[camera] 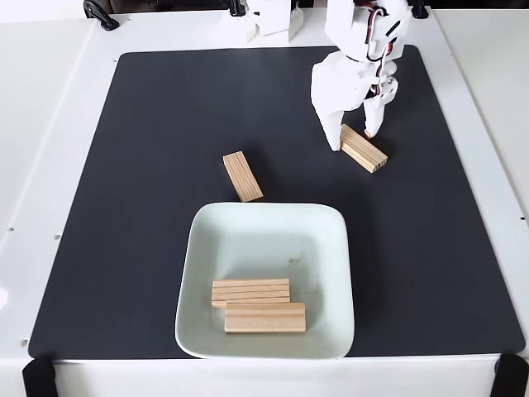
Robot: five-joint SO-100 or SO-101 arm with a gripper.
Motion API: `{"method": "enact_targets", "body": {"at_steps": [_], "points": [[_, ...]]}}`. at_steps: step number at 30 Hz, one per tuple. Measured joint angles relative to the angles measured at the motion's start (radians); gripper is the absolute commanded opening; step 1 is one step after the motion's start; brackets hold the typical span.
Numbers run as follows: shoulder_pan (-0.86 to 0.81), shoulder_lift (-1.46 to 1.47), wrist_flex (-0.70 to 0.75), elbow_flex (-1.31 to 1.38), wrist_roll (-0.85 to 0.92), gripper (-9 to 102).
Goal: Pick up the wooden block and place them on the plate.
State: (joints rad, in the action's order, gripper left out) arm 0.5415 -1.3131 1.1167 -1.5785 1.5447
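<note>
Setting: white bench (50, 124) with a big black mat (149, 165) on it, fixed view looking down, my arm coming in from the upper right of the frame.

Jaws: my jaws (354, 139) are spread apart, nothing gripped yet. One finger sits on the left side of the upper-right wooden block (364, 150), the other tip is at its far upper edge, so I'm straddling one end rather than the middle, far as I can tell.

Blocks: four total. The one under me lies diagonal, upper right of the mat. Another loose block (242, 175) sits just above the plate's upper-left corner, slanted. Two plated blocks (251, 292) (264, 318) lie side by side, touching, in the lower part of the dish.

Plate: pale square plate (331, 248), bottom centre of the frame, well apart from where I am.

Progress: I'd call it half done, two in, two out.

How I'd do it: twist the wrist so the fingers line up square across the block's narrow width, centre over its middle, then close. Grabbing near the end risks it pivoting out.

Drop spot: the plate's upper half is bare, so aim there and avoid stacking.
</note>
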Motion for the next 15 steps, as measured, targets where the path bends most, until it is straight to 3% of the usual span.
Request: {"method": "enact_targets", "body": {"at_steps": [13, 15], "points": [[0.0, 0.0, -0.043, 0.0, 0.0, 22], [0.0, 0.0, -0.043, 0.0, 0.0, 18]]}}
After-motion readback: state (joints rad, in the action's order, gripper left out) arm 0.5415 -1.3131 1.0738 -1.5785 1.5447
